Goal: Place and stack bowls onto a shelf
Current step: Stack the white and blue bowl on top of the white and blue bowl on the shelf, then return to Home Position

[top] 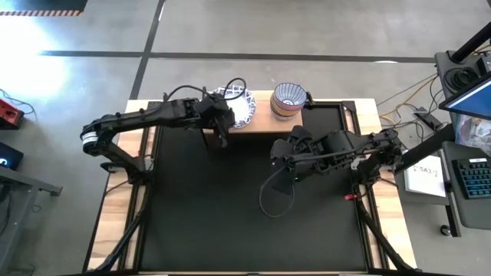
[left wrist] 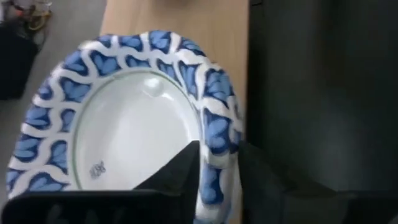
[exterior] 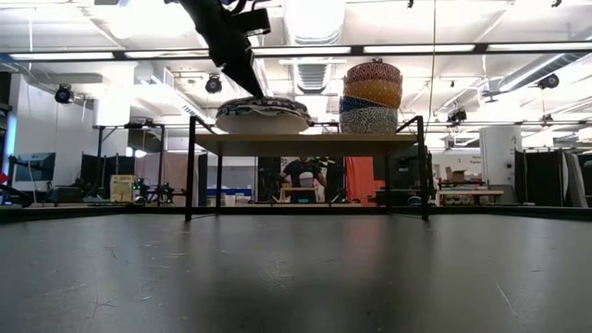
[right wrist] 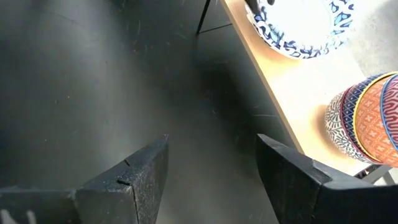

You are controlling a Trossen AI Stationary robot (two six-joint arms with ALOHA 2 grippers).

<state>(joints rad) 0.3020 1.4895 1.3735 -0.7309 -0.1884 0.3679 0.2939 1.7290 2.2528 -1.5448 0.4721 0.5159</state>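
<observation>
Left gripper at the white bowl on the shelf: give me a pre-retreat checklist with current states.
1. White bowl resting on the shelf: ok, low view shows it sitting flat on the board.
2. Left gripper clear of the bowl rim: not ok, the jaws straddle the rim.
3. Jaws fully released: not ok, still opening.
4. Stack of small bowls upright, apart from the white bowl: ok.
5. Right gripper out of the way: ok, open over the black tabletop, holding nothing.

The left gripper (left wrist: pixel 214 180) covers part of the white bowls' (left wrist: pixel 134 124) rim, and whether its fingers pinch that rim cannot be told. The small bowls (right wrist: pixel 367 121) are cut off at the right wrist view's edge.
</observation>
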